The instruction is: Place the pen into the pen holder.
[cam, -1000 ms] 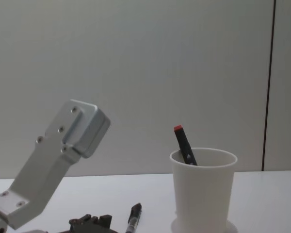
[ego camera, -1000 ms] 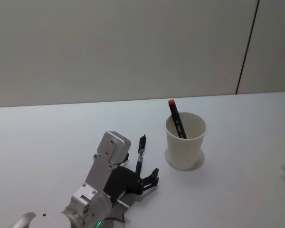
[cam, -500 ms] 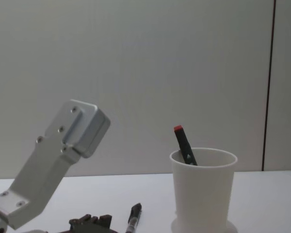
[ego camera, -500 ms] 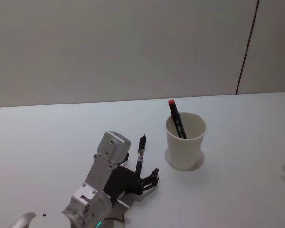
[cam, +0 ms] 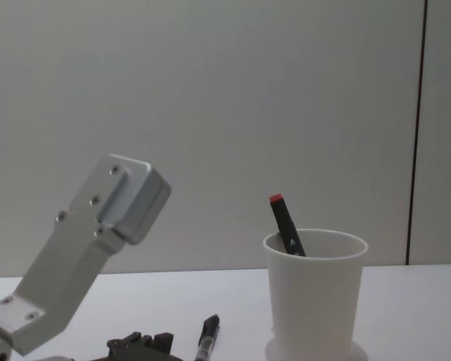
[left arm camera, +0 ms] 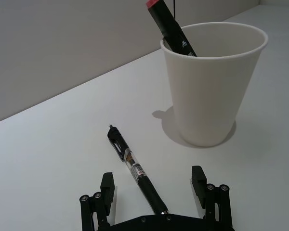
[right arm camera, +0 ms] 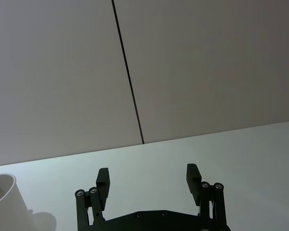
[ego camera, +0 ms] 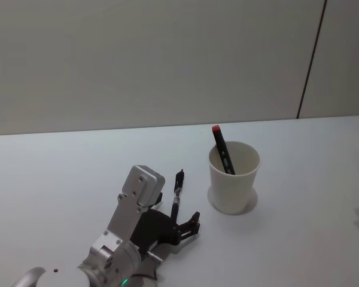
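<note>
Just left of the pen holder, note the black pen flat on the table, its long axis running straight out between the spread, empty fingers of the left gripper, the nearer arm. Note the right gripper, also spread, parked right of the pen holder. Count two pens, one red-capped pen already inside; one pen holder.

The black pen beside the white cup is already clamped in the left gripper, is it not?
Not clamped: the left gripper is open, straddling the black pen lying beside the white cup, as the left wrist view shows.
</note>
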Available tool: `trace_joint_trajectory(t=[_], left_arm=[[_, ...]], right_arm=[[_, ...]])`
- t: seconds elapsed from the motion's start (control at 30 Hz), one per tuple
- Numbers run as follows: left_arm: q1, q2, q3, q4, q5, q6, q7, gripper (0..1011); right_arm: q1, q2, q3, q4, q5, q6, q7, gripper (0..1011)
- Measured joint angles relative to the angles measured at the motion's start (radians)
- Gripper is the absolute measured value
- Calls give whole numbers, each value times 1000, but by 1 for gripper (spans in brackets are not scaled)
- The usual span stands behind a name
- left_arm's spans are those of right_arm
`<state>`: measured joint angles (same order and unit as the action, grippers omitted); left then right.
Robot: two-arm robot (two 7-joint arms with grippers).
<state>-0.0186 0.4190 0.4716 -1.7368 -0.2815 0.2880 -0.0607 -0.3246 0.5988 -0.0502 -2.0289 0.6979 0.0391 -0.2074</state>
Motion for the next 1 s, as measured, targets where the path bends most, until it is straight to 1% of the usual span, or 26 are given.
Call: trace_joint_trajectory(t=[1.0], left_arm=[[0, 0, 0, 0, 0, 0, 0, 1001]], right_arm=[[0, 0, 0, 0, 0, 0, 0, 1002]])
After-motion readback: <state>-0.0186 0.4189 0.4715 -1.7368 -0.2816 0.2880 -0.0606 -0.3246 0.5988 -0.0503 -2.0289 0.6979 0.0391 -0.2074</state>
